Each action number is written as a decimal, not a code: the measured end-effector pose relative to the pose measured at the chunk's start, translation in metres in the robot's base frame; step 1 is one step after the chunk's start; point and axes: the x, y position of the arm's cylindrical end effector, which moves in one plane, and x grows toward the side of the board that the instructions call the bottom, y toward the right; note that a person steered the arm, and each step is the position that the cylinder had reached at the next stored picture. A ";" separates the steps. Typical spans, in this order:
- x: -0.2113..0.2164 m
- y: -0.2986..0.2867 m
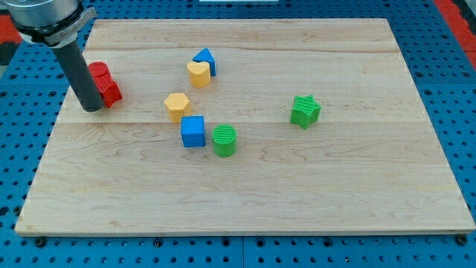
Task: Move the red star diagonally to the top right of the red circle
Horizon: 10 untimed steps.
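Note:
Two red blocks touch each other at the board's left. The upper one looks rounded, like the red circle. The lower one has jagged edges, like the red star. The dark rod comes down from the view's top left and hides the left side of both blocks. My tip rests on the board right against the lower left of the red star, below and left of the red circle.
A blue triangle and a yellow heart sit together at top centre. A yellow hexagon, a blue cube and a green cylinder cluster in the middle. A green star lies to the right. The wooden board lies on a blue pegboard.

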 end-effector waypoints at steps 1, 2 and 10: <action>-0.011 0.000; -0.014 -0.010; -0.142 0.170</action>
